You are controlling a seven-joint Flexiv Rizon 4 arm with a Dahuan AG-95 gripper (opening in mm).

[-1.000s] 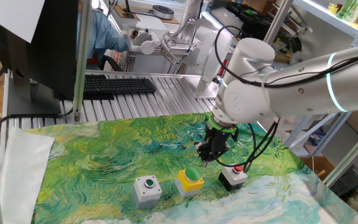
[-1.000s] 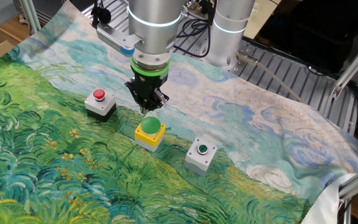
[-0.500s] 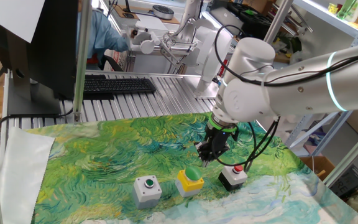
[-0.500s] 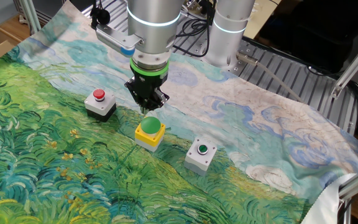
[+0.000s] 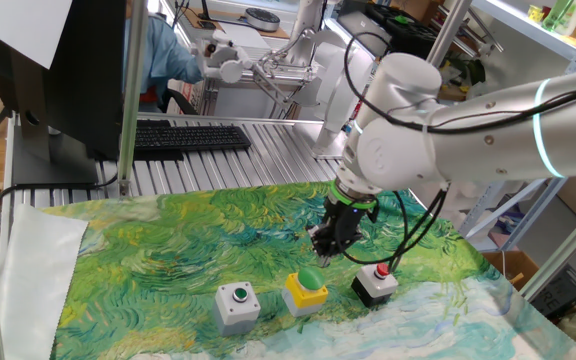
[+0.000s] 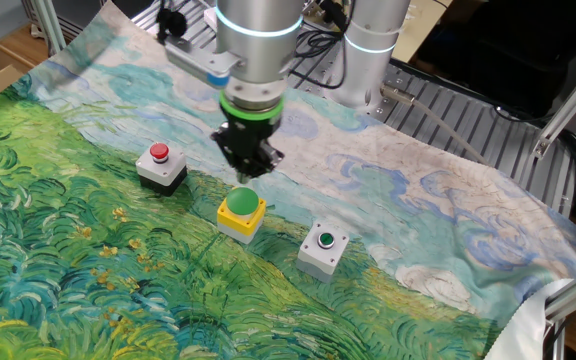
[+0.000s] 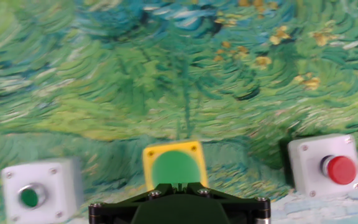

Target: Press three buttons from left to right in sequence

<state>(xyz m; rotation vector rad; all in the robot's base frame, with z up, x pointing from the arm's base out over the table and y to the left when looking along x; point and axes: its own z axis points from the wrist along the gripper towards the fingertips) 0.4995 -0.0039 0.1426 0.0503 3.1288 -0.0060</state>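
- Arm (image 5: 488,115): silver-grey rounded links, bulbous white joint housing, glowing cyan ring around one link.
- Wrist: bright green collar (image 6: 251,110) above black tooling.
- Black cables (image 5: 413,225) looped beside wrist.
- Claw (image 6: 249,165): black, angular; screw heads visible along top edge in hand view.

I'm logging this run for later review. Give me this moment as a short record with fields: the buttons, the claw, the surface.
grey box: small green button in a white ring, at one end of the row
yellow box: large green dome, middle of the row
black box: small red button, other end of the row
claw: hovers above the yellow box, touching no button
claw fingers: closed
surface: painted green and blue cloth over the table
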